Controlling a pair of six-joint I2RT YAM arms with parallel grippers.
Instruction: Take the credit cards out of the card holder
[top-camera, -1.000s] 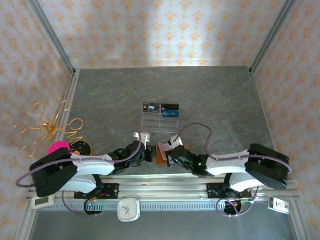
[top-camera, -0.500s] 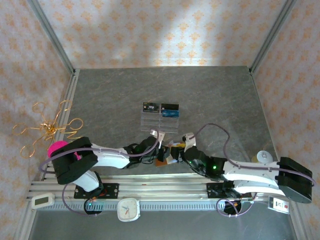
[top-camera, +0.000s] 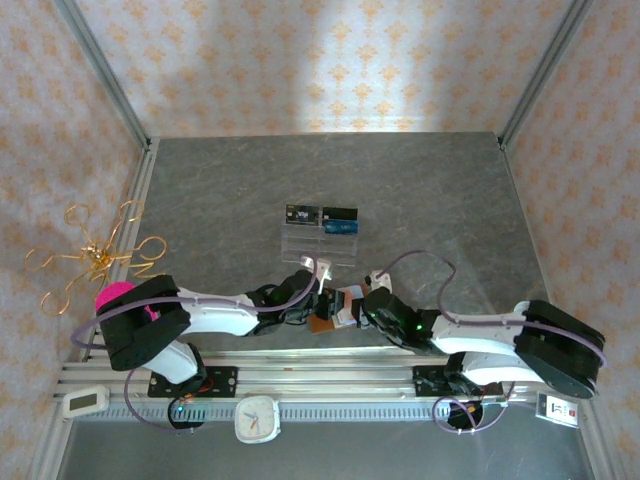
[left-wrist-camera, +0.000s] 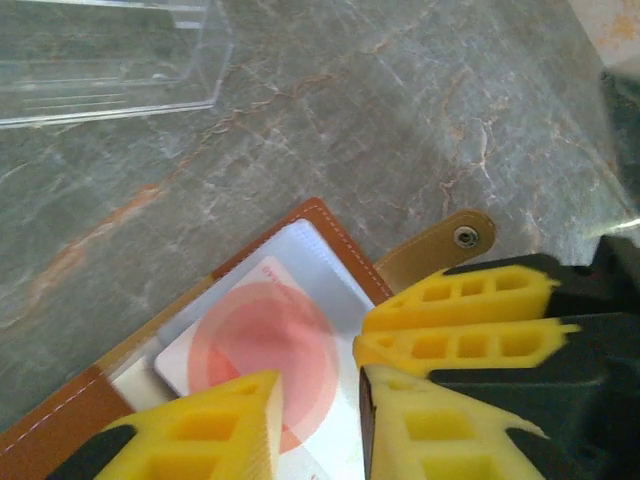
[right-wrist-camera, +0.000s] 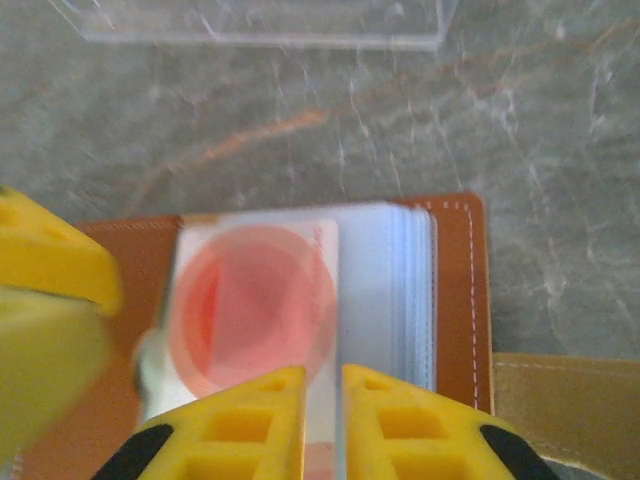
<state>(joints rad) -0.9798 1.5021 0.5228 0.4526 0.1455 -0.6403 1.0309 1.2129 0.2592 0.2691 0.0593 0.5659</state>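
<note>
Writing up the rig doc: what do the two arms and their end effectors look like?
The left arm and right arm have white links and black joint housings, with a greyish-purple cable looping along each. A green light glows on the right arm. The left end effector and right end effector each carry two yellow fingers with rectangular cut-outs, on black mounts.

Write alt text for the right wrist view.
An open brown card holder lies on a grey marble table, a red-and-white card on its pale sleeves. The right tool is at the card's lower edge, jaws narrowly apart; the left tool's fingers show at the left.
</note>
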